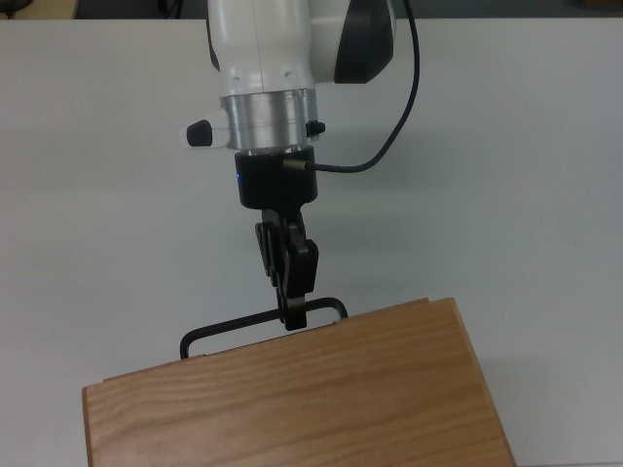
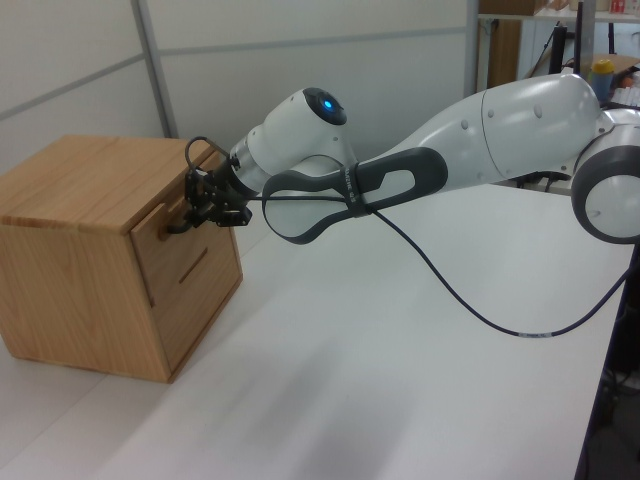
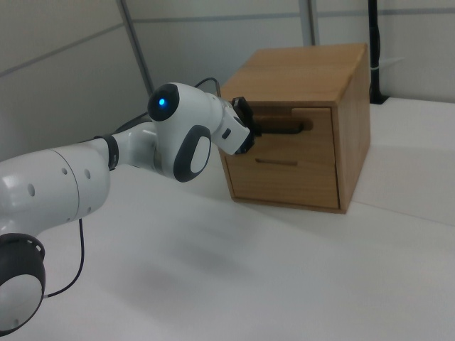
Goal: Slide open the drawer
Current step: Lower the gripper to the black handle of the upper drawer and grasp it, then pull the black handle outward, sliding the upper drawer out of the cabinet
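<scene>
Arm (image 3: 106, 160) reaches to upper drawer (image 3: 295, 128) of wooden cabinet (image 3: 313, 71).
</scene>
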Controlling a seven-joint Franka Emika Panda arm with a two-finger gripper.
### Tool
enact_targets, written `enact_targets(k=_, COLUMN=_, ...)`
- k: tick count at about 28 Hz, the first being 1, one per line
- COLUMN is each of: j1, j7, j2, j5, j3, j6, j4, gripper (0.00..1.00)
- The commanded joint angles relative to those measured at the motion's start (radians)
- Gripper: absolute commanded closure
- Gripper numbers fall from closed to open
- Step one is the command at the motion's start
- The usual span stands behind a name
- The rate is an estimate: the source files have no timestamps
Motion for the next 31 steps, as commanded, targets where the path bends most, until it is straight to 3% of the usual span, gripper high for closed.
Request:
enact_targets(k=1, j1=-0.001, j7=-0.003, j2=-0.063, j5=-0.036, j3=-0.034, j6=-0.01, j4=-0.024, gripper=1.0)
enact_targets(k=19, j1=0.004, j7=-0.01, j2=-0.241, j5=-0.053, j3=-0.048, j6=-0.546, j4=-0.038, gripper=1.0)
enact_targets(k=24, j1=0.001, j7=-0.032, j2=-0.287, j5=-0.05, j3=-0.049, j6=-0.763, j4=-0.038, gripper=1.0)
enact_targets(k=31, j1=-0.001, j7=-0.05, j2=-0.299, j5=-0.045, j3=-0.049, j6=-0.862, j4=-0.035, gripper=1.0)
